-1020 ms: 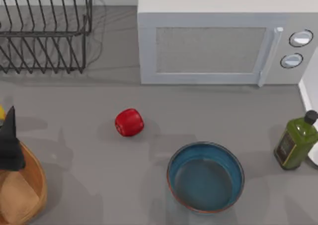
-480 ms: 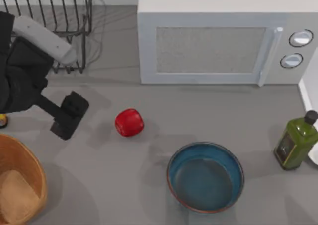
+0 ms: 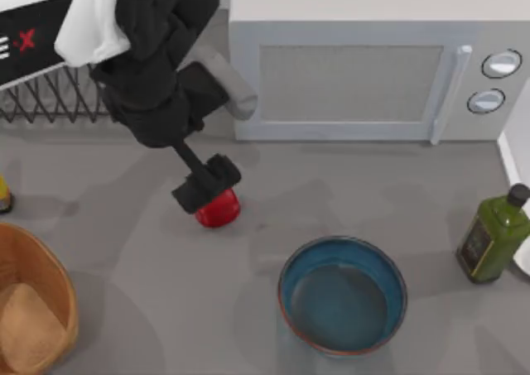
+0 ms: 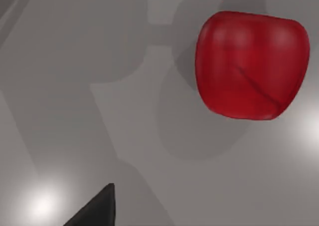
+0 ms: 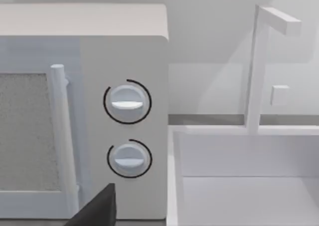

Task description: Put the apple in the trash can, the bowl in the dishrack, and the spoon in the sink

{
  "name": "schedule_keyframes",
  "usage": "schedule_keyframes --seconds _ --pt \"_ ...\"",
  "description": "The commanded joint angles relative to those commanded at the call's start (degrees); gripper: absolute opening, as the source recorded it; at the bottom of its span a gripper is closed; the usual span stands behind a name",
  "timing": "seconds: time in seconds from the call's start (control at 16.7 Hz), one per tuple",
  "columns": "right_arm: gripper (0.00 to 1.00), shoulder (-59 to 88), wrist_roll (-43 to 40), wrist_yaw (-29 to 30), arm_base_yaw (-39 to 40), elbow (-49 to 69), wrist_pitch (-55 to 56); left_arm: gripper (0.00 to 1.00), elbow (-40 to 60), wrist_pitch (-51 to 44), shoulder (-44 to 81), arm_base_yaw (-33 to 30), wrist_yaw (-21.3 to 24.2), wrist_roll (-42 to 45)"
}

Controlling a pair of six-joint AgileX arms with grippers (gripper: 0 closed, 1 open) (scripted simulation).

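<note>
With my left gripper [image 3: 207,185] directly above the small glossy red apple [image 3: 219,209], finger state untellable, an off-centre descent could roll it away.

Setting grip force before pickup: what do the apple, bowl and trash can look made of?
Apple: smooth, glossy red skin with highlights, probably firm.
Bowl: looks like glazed ceramic, shiny blue-teal inside, thin brownish rim.
Trash can: tan-orange, wood-coloured, matte thick rim; wood or woven fibre, hard to tell.
</note>
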Motion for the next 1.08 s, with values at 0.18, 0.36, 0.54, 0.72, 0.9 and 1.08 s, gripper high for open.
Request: schedule_keyframes --seconds 0.18,0.36,0.54,0.72,0.9,1.08 --pt "1.00 0.00 0.00 0.00 0.00 0.00 0.00 1.00 9.77 -6.71 10.18 -1.03 0.83 1.04" --pt "1.00 0.00 0.00 0.00 0.00 0.00 0.00 1.00 17.22 -11.57 16.98 -1.25 1.72 1.27" --pt "1.00 0.00 0.00 0.00 0.00 0.00 0.00 1.00 21.94 -14.51 20.53 -1.13 2.41 1.16" --pt "1.00 0.00 0.00 0.00 0.00 0.00 0.00 1.00 23.38 -15.38 21.71 -1.05 2.64 1.07" --pt "1.00 0.00 0.00 0.00 0.00 0.00 0.00 1.00 23.38 -15.38 21.71 -1.05 2.64 1.07" --pt "1.00 0.00 0.00 0.00 0.00 0.00 0.00 1.00 22.31 -14.30 21.75 -1.01 2.63 1.07"
